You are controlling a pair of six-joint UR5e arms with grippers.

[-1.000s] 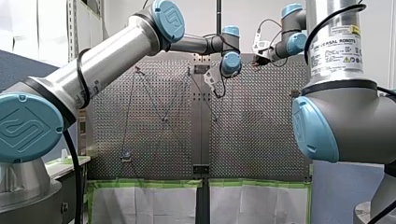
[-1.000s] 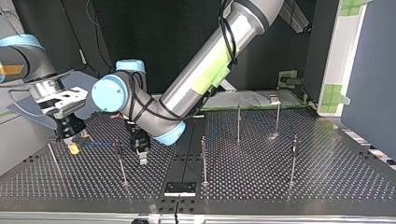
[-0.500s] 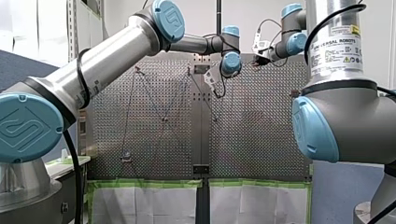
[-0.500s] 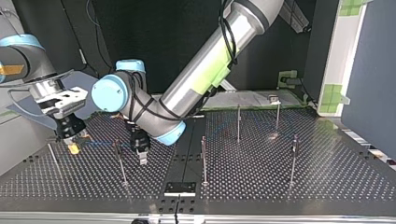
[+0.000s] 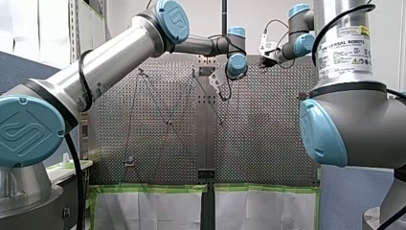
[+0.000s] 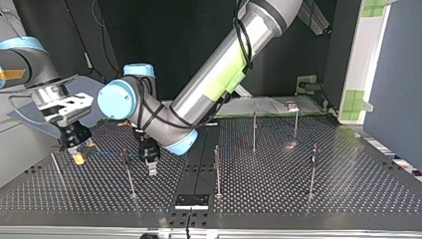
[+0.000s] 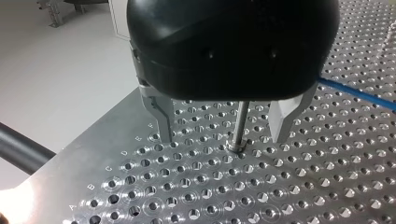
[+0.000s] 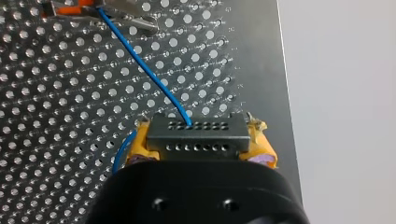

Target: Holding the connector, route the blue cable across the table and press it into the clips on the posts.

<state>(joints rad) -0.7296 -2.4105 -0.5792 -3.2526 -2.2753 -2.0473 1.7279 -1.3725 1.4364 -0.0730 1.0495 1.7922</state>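
Note:
My right gripper (image 8: 198, 142) is shut with its yellow pads on the dark connector (image 8: 196, 127). The blue cable (image 8: 140, 60) runs from the connector over the perforated table to an orange-tipped clip (image 8: 70, 7). In the top view my right gripper (image 6: 78, 155) hangs low at the left, and the blue cable (image 6: 107, 153) leads from it to a thin post (image 6: 128, 172). My left gripper (image 6: 151, 169) stands just right of that post. In the left wrist view my left gripper (image 7: 223, 137) is open, with a metal post (image 7: 239, 126) seen between its fingers and the blue cable (image 7: 355, 93) beside it.
More thin posts (image 6: 217, 169) (image 6: 254, 130) (image 6: 313, 169) stand across the perforated table (image 6: 348, 189). A small black plate (image 6: 191, 200) lies at the near edge in the top view. Green-taped panels (image 6: 308, 82) border the far right side.

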